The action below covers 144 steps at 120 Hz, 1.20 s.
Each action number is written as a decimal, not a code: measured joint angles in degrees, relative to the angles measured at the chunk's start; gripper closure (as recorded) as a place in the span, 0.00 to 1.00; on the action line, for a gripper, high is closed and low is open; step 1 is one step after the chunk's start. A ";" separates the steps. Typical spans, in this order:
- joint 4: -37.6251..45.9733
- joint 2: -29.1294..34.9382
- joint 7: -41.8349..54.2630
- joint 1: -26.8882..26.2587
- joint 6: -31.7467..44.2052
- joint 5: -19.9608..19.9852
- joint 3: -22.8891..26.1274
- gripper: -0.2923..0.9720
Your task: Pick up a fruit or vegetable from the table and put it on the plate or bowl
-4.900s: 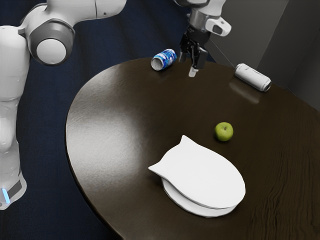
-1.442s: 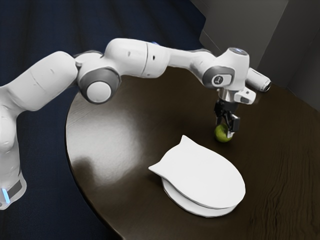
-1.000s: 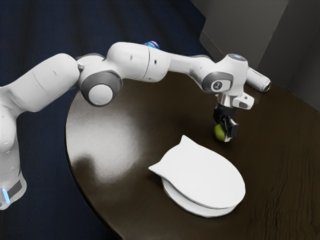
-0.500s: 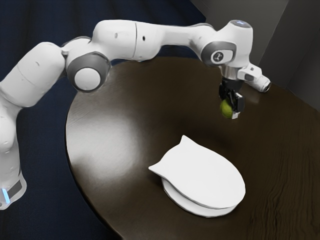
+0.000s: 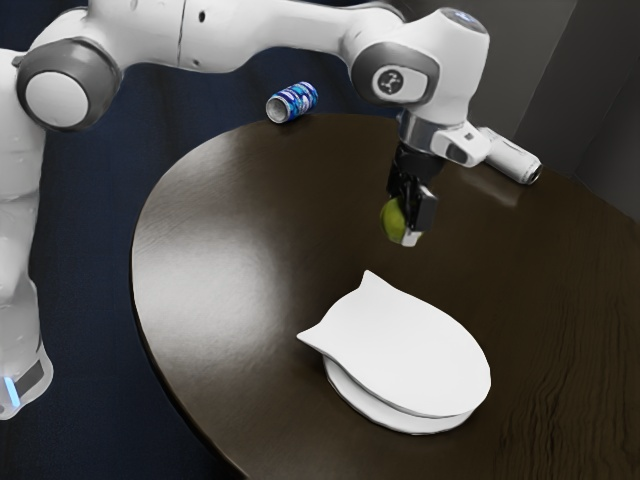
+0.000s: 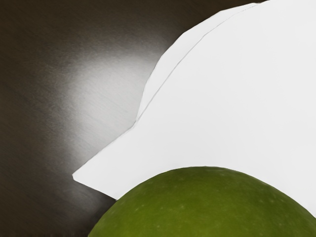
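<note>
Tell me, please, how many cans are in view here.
2. A blue can lies by the table's far edge; a white can lies near the exterior view's right, beside the arm. The arm may hide others.

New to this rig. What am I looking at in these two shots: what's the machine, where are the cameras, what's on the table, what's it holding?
This is a simulator's render of a white seven-joint robot arm with a black two-finger gripper. The exterior view comes from a camera at the arm's side. The wrist view comes from a camera on the arm's hand, looking down past whatever it holds.

The gripper is shut on a green apple, held in the air above a dark round wooden table. The green shape in the wrist view is that apple. A white plate with two pointed corners lies on the table, close below the apple. A silver can lies on its side near the table's far edge. A blue can lies just past the far rim.
</note>
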<state>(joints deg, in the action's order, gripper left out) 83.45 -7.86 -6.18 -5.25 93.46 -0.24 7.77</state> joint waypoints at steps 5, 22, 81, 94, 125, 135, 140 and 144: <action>0.30 0.19 -0.25 -1.55 -0.15 0.05 0.02 0.67; 0.64 -0.06 -1.02 -4.02 -0.37 0.13 0.11 0.67; 0.71 -0.09 -2.59 -7.95 -0.68 0.36 0.10 0.67; 0.66 -0.19 -2.78 -8.43 -0.62 0.45 0.10 0.61; 0.58 -0.29 -4.06 -9.11 -0.39 2.83 -0.08 0.31; 0.53 -0.28 -4.35 -9.09 -0.23 3.08 -0.06 0.27; 0.52 -0.27 -4.47 -9.13 -0.15 3.15 -0.05 0.26; 0.49 -0.27 -4.56 -9.15 -0.09 3.19 -0.04 0.26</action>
<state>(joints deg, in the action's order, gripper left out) 83.94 -8.13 -10.74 -14.40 93.37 2.95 7.73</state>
